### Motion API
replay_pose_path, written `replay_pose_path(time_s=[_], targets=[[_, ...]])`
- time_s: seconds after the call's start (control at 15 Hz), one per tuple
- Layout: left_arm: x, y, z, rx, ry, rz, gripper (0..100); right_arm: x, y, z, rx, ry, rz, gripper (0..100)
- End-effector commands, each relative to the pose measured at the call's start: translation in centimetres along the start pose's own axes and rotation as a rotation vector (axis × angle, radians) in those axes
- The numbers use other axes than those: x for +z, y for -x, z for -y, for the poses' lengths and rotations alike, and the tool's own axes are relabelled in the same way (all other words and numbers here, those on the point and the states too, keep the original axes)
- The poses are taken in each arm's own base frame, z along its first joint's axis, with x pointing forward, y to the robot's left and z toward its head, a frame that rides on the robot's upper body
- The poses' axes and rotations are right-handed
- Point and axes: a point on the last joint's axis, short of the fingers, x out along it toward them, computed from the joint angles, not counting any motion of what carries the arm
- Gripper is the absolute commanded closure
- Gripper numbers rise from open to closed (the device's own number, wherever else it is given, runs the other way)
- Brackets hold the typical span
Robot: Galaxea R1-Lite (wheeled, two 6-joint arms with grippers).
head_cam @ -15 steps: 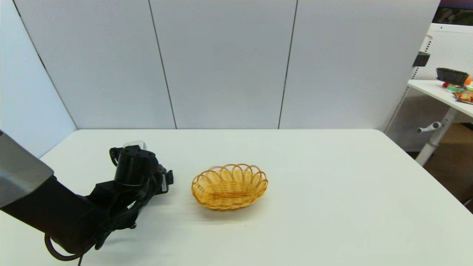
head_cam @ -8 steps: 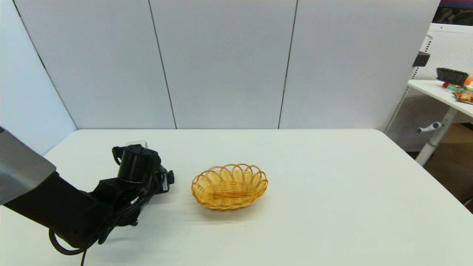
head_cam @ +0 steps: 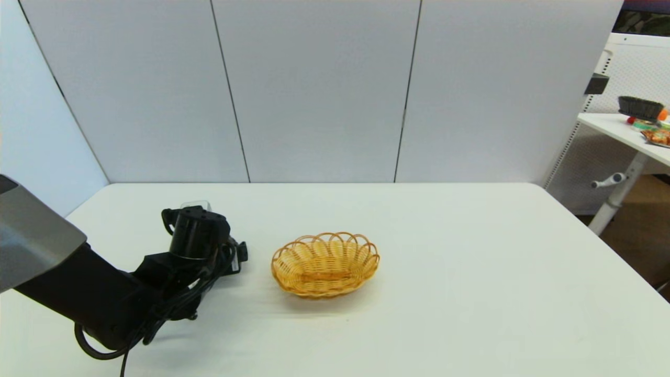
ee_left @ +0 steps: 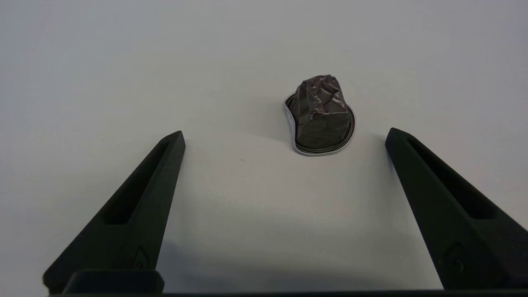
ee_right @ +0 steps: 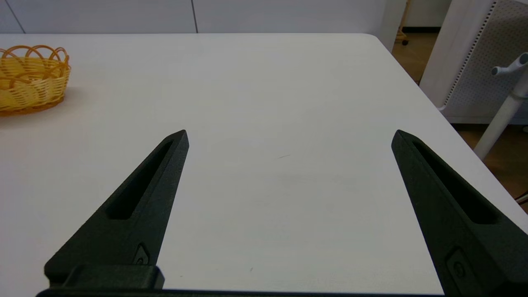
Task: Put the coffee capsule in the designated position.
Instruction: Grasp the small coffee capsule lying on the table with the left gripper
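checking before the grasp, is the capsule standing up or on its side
Standing. In the left wrist view the capsule sits on its wide rim on the table, crumpled narrow end up, ahead of the open left gripper.

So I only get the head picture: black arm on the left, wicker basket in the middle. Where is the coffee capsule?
Observer: The left wrist view shows the coffee capsule on the table, rim down, hidden from you by the arm.
Operator: Is it grabbed?
Observer: No. The left gripper is open; the capsule sits just ahead of its fingertips, touching neither.
Operator: And the other arm?
Observer: The right gripper is open over the table, the wicker basket farther off.
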Motion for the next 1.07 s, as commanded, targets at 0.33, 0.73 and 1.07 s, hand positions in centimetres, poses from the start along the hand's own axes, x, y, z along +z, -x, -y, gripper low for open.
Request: replay_pose_path(time_s=[0.33, 0.73, 1.07], targets=[[0.8, -0.6, -0.4, 0.018, 0.025, 0.023, 0, -0.5, -0.1, 0.0, 0.001, 0.0, -0.017, 0], [0.9, -1.1, -0.6, 0.031, 0.035, 0.024, 0, -0.5, -0.1, 0.0, 0.001, 0.0, -0.017, 0], [0.8, -1.4, -0.4, 0.032, 0.035, 0.021, 0, -0.5, -0.1, 0.0, 0.001, 0.0, -0.017, 0]])
